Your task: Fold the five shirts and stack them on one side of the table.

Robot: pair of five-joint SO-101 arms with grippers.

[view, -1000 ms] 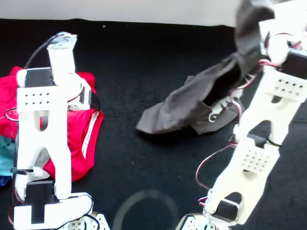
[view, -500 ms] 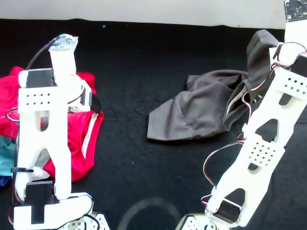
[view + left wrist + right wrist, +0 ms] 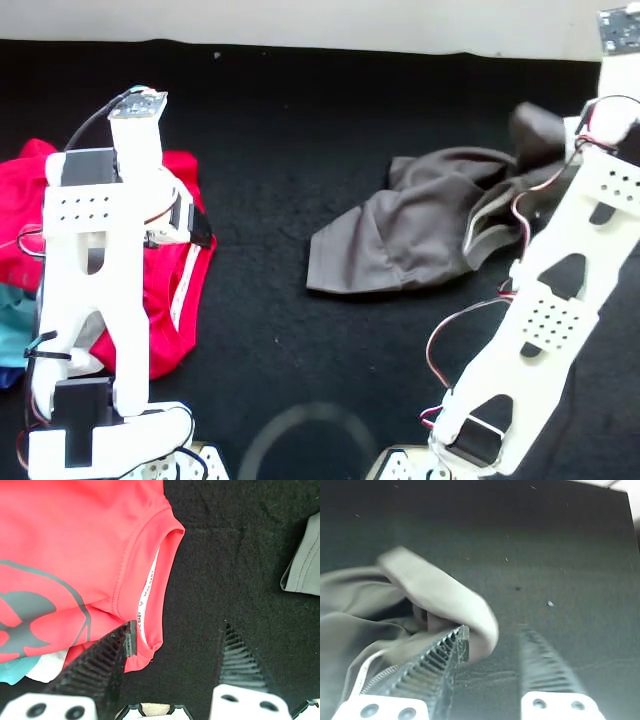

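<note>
Black felt covers the table (image 3: 300, 120); at its left edge a red shirt (image 3: 165, 310) lies bunched over a teal shirt (image 3: 12, 320), the left gripper (image 3: 177, 627) spread wide above the red collar, grasping nothing. Right of centre sprawls a crumpled grey shirt (image 3: 410, 235), and the right gripper (image 3: 492, 628) stands parted at its right end, a raised fold against one finger, unclamped
</note>
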